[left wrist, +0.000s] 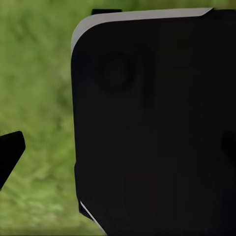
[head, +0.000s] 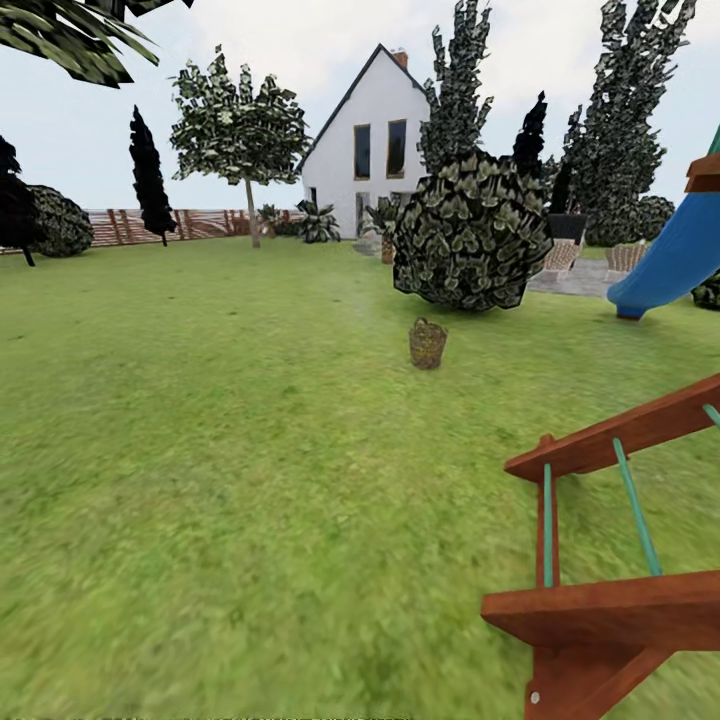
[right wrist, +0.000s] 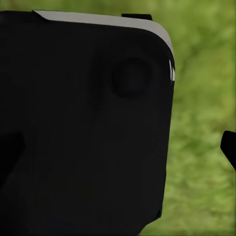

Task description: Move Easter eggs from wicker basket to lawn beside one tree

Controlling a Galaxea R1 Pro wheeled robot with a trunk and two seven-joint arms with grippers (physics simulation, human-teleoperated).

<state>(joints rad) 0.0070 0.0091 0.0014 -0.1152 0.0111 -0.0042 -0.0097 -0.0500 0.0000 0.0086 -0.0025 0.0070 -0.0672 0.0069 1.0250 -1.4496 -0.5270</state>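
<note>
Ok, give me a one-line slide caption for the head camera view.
Small brown wicker basket standing on the green lawn before a round dark bush, white gabled house behind.

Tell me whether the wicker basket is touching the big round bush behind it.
Apart. In the head view the wicker basket stands alone on the lawn, with a strip of grass between its rim and the bush.

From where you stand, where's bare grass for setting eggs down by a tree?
Open lawn runs from the basket left to the leafy tree by the fence. Crowded on the right: round bush, blue slide, wooden play frame.
</note>
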